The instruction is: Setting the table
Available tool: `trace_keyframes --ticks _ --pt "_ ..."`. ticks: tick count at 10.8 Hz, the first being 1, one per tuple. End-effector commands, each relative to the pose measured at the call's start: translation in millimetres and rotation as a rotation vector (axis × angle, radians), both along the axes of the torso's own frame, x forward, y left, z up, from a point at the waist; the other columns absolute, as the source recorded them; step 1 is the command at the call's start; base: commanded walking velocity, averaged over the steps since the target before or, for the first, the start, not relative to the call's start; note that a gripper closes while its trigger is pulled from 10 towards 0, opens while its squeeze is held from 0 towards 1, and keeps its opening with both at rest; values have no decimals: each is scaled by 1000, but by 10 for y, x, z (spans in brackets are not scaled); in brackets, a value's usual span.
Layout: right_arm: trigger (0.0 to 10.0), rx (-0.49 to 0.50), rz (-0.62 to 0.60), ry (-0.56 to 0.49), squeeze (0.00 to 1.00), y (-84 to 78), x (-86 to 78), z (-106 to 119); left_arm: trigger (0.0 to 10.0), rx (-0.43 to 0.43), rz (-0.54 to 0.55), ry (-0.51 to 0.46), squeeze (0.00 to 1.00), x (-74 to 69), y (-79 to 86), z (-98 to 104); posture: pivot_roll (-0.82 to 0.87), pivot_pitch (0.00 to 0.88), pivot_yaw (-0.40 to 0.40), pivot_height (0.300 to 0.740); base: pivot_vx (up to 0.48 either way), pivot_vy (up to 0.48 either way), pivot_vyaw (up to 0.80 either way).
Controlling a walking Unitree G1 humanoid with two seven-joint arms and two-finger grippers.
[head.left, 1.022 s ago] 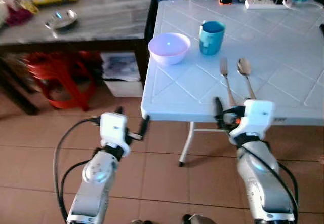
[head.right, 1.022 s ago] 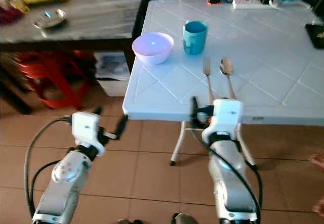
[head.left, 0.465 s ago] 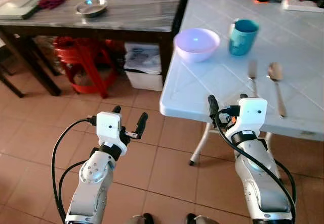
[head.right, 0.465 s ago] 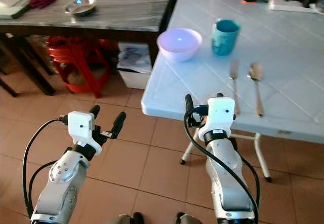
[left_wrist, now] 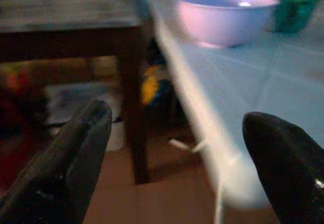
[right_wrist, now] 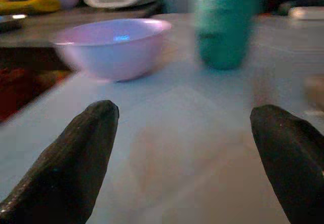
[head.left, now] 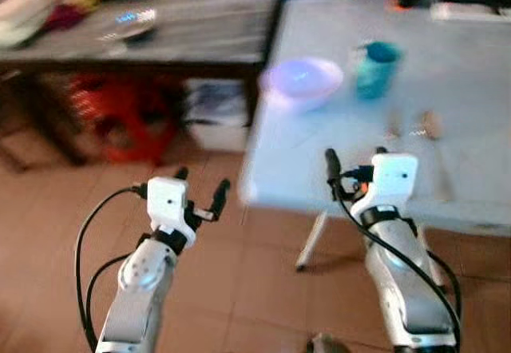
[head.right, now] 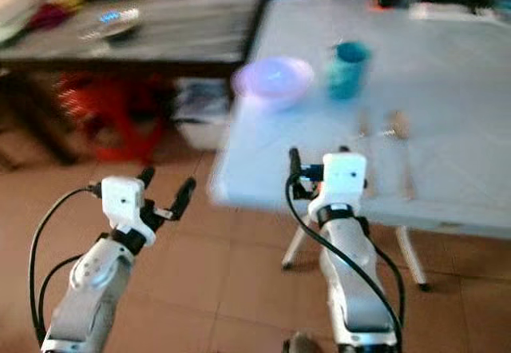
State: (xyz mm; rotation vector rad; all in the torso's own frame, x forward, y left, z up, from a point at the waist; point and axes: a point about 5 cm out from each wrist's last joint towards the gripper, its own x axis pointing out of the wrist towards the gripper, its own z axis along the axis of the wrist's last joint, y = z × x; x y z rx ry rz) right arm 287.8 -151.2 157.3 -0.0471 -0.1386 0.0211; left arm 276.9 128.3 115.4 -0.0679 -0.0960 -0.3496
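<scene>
Although both head views are blurred, the layout reads clearly enough. A pale blue table (head.left: 471, 89) fills the right half of the scene, standing on a brown tiled floor (head.left: 239, 289). Beside it, to the robot's left, is a grey-topped side table (head.left: 200, 25) with dark legs, carrying a metal dish (head.left: 128, 27) and some yellow and white clutter too smeared to identify. Beneath it sit a red stool (head.left: 120, 117) and a white box (head.left: 215, 117).

On the pale blue table, near its left edge, rests a lilac bowl (head.left: 302, 81). A teal cup (head.left: 376, 68) stands upright just beside the bowl, on its right. Nearer the front edge lie a fork (head.right: 366, 129) and a spoon (head.right: 397, 125), side by side and apart from the cup; their handles are lost in the blur.

The right gripper (right_wrist: 185, 158) is raised at the table's front edge, over the tabletop, fingers spread wide and holding nothing; the bowl and cup lie ahead of it. The left gripper (head.left: 200, 197) hovers over the floor, off the table's left corner, fingers likewise spread wide and empty.
</scene>
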Motion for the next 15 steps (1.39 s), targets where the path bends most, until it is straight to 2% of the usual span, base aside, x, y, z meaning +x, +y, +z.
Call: trace_keyframes --ticks 1,6,10,12,13,15 --pt "10000 -7 -19 1 0 -32 -10 -9 10000 1 -17 -4 0 -25 -27 2 -151 170 96 740 330 0 0" --pt "10000 -61 32 -1 0 65 -35 -26 10000 6 -40 -2 0 -49 -47 -7 -150 174 101 740 308 0 0" --pt "10000 -123 135 7 0 200 -61 -55 10000 22 -40 -20 0 -101 43 2 -141 175 101 740 0 0 0" --pt "10000 -198 236 19 0 309 -53 -81 10000 27 -71 -15 0 -126 39 -12 -139 177 98 740 0 0 0" --pt "10000 -271 330 27 0 400 -31 -93 10000 12 -89 -21 0 -126 13 10 -139 187 99 740 0 0 0" --pt "10000 -388 427 47 0 438 45 -104 10000 7 -164 -53 0 -168 -79 39 -144 187 100 740 0 0 0"
